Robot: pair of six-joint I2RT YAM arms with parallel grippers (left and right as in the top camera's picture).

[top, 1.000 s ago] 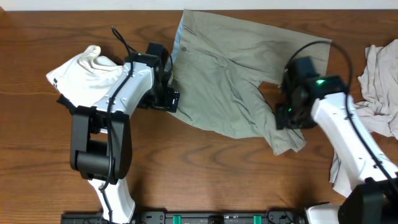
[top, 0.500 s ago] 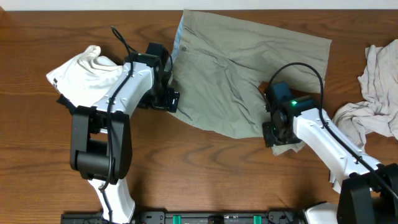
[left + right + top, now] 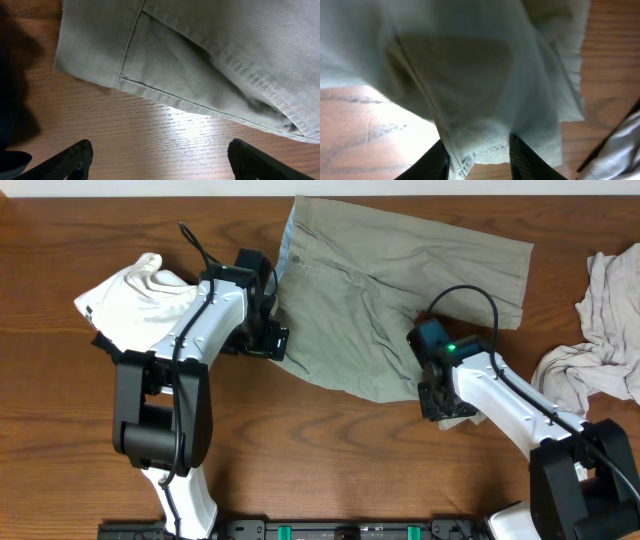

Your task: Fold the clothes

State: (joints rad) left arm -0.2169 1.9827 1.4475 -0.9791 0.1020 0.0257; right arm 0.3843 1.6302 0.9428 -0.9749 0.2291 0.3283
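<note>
The greenish-khaki shorts [image 3: 380, 290] lie spread across the back middle of the table, pale-blue waistband lining at their left edge. My right gripper [image 3: 438, 402] is closing on the hem of the shorts' near right leg [image 3: 485, 150], the cloth between the black fingers [image 3: 522, 157]. My left gripper [image 3: 272, 338] is open and empty over bare wood just off the shorts' near left corner [image 3: 90, 70]. A pale white garment [image 3: 135, 295] lies bunched at the left, under the left arm.
A crumpled grey-white garment [image 3: 600, 330] lies at the right edge, also showing in the right wrist view [image 3: 615, 150]. The table's back edge runs just behind the shorts.
My right gripper has come down to the shorts' near right leg. The left arm has not moved.
</note>
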